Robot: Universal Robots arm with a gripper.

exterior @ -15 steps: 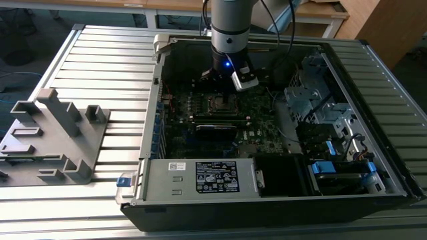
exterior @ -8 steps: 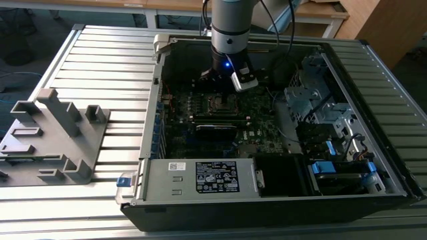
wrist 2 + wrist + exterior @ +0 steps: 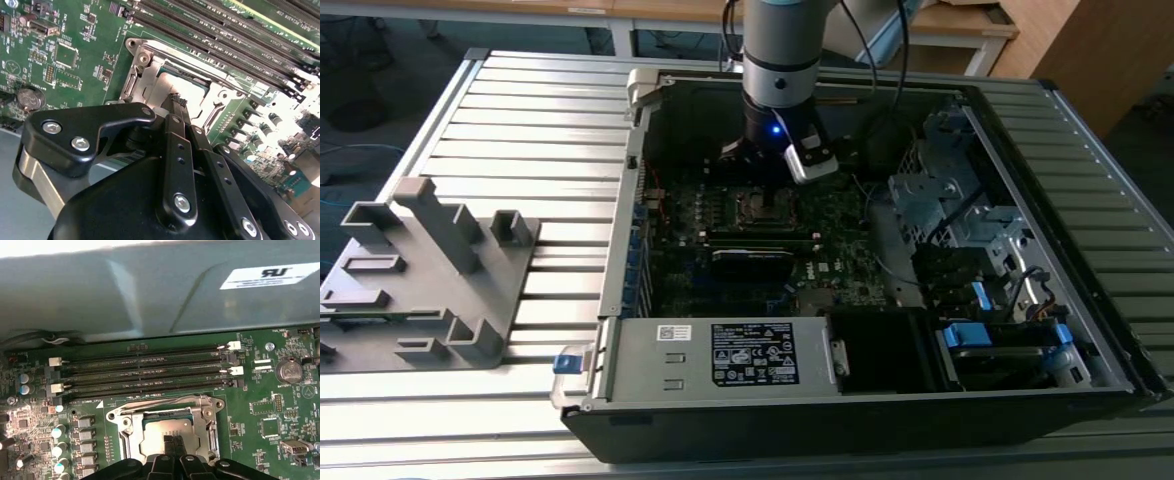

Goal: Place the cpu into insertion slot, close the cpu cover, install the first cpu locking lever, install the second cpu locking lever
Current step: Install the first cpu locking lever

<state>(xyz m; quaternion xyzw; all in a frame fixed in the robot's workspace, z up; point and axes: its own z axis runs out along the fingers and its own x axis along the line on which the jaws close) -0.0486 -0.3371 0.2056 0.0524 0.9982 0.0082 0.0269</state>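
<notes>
Gripper (image 3: 176, 102): black linkage fingers, seen from behind in both wrist views. The tips converge to a narrow point directly over the socket and appear pressed together; nothing is pinched between them. In the first wrist view the gripper (image 3: 172, 447) enters from the lower edge, its body cut off by the frame.

Cpu (image 3: 170, 432): flat square chip, dull grey metal top, lying in the insertion slot (image 3: 129, 432) at lower centre of the first wrist view. Its near edge is hidden behind the fingertips. In the second wrist view the cpu (image 3: 187, 82) shows as a broad, bright metal plate around and above the tips.

Cpu cover (image 3: 165, 407): silvery square frame with a window, lying over the socket with the chip's top showing through the window (whether it is fully seated cannot be told). Locking levers cannot be made out clearly along the frame's sides.

Motherboard (image 3: 255, 410): green, with four long memory slots (image 3: 145, 375) above the socket and a coin cell battery (image 3: 289, 371) at right.

Computer case (image 3: 720, 355): open, at centre of the exterior view, on a slatted grey table (image 3: 520, 110). The arm (image 3: 781, 60) descends from the upper centre; the socket area (image 3: 765, 207) sits just below it, small and dark. A grey plastic fixture (image 3: 434, 270) stands at left, partly cut off.
</notes>
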